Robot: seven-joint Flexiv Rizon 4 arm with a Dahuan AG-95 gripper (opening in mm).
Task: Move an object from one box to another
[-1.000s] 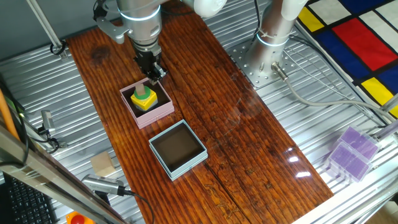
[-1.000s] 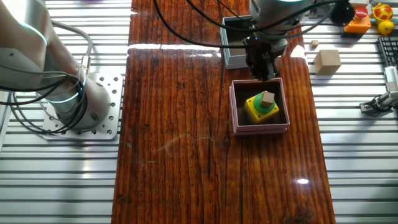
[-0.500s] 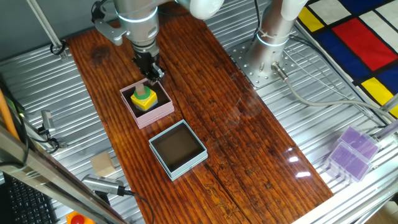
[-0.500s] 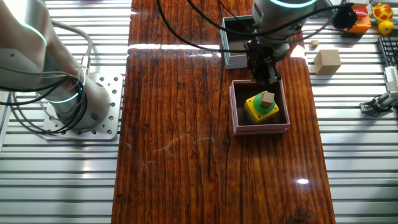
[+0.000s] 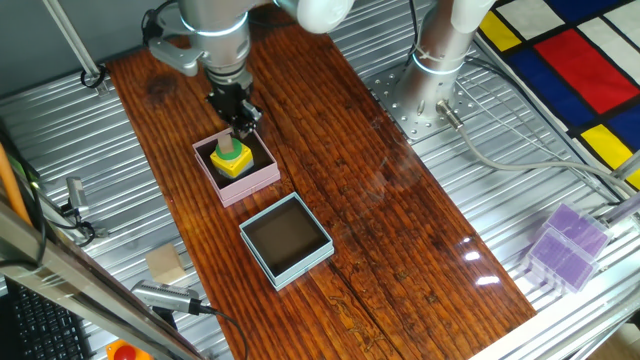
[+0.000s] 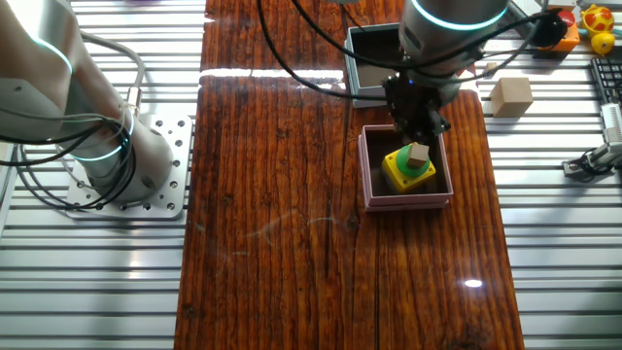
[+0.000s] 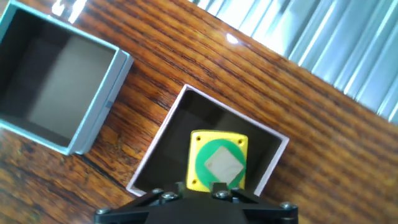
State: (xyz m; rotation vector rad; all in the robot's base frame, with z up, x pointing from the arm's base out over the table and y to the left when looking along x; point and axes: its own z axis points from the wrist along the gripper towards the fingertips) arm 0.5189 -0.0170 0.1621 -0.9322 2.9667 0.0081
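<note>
A small pale pink box (image 5: 262,179) sits on the wooden table, with a larger light blue box (image 5: 286,238) with dark lining just in front of it. Inside the pink box lies a yellow block with a green disc and a tan knob (image 5: 233,158). My gripper (image 5: 241,122) hangs over the pink box's far edge, just above and beside the block, touching nothing. In the other fixed view the gripper (image 6: 420,123) is above the block (image 6: 409,165) in the pink box (image 6: 406,202); my arm partly hides the blue box (image 6: 367,60). In the hand view the fingertips (image 7: 179,186) stand slightly apart above the block (image 7: 217,162), with the pink box (image 7: 155,152) and the empty blue box (image 7: 93,118).
A wooden cube (image 5: 165,265) and a tool lie on the metal slats left of the table. Purple plastic boxes (image 5: 565,245) sit at the far right. The arm's base (image 5: 440,60) is bolted beside the table. A wooden cube (image 6: 511,95) and toys (image 6: 564,29) lie nearby.
My gripper has shifted a little over the pink box's far edge, closer to the yellow block. The block and both boxes have not moved.
</note>
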